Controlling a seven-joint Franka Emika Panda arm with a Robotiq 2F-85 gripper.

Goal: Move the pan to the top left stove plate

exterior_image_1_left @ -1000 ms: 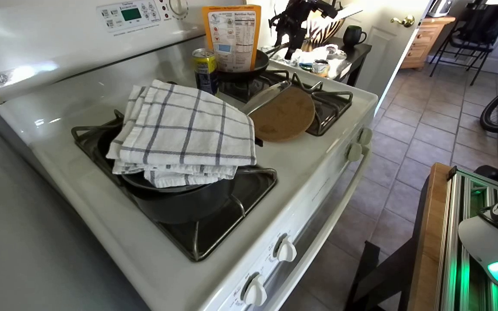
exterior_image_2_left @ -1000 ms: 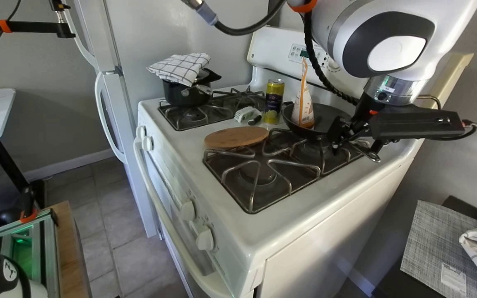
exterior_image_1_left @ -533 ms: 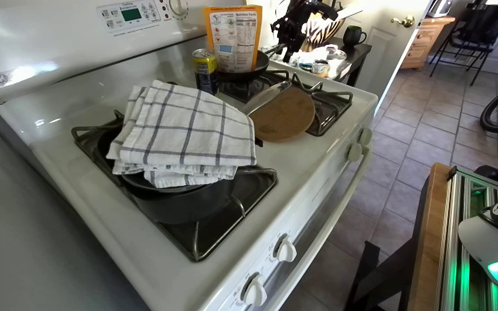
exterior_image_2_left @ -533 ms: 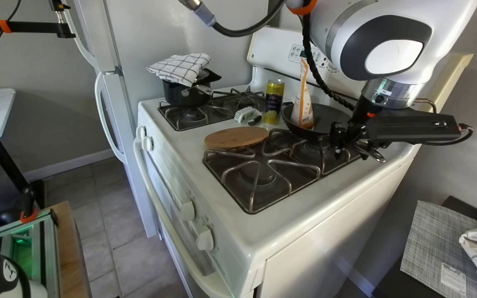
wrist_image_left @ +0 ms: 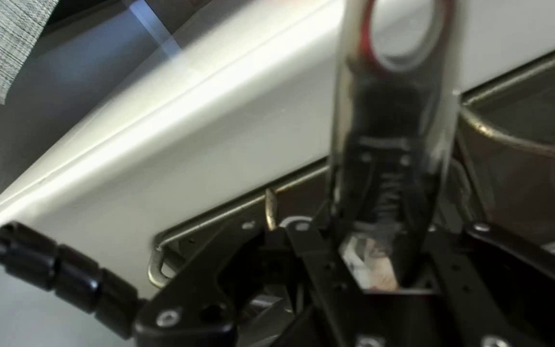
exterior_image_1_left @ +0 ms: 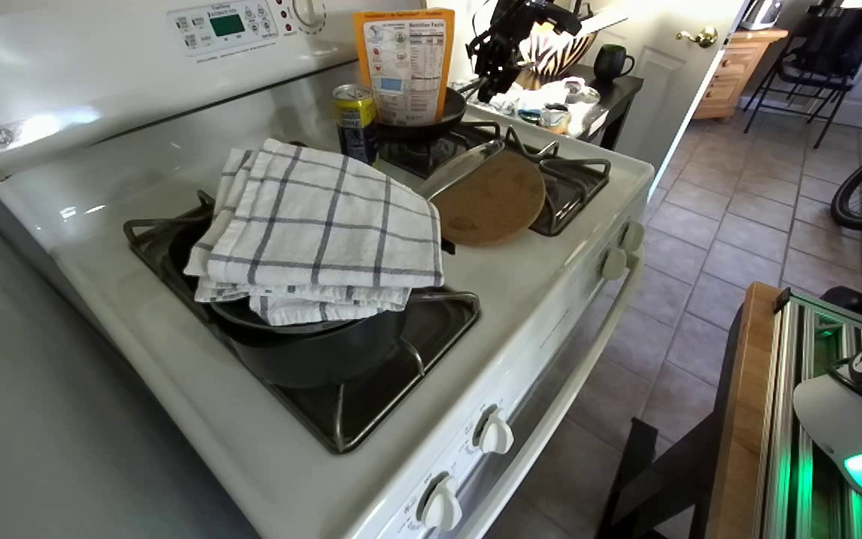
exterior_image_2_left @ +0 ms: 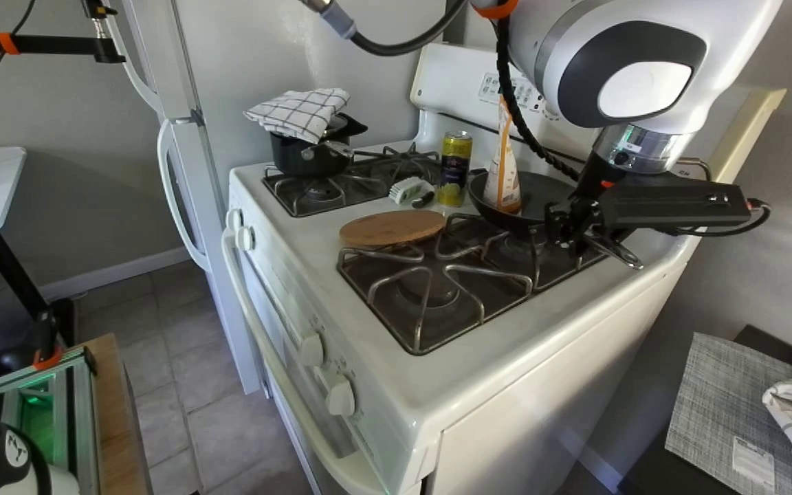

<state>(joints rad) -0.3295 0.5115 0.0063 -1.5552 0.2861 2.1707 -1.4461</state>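
- Appears to straddle the pan handle with the gripper, presumably for lifting; too blurred to tell whether pinching or loose.
- Has the frying pan at one o'clock on the stove top, seemingly propping a food pouch upright.
- Seems bound for the rear grate, farther toward ten o'clock, partly hidden by a scrub brush.

Pan: metal, matt inside; its handle: metal, glossy. Top left stove plate: metal grate, dull sheen. Stove top: smooth, glossy. Round board: wood, matt. Folded towel: woven cloth. Can: metal, shiny. Pouch: smooth, looks like plastic. Placemat: rough weave, matt.
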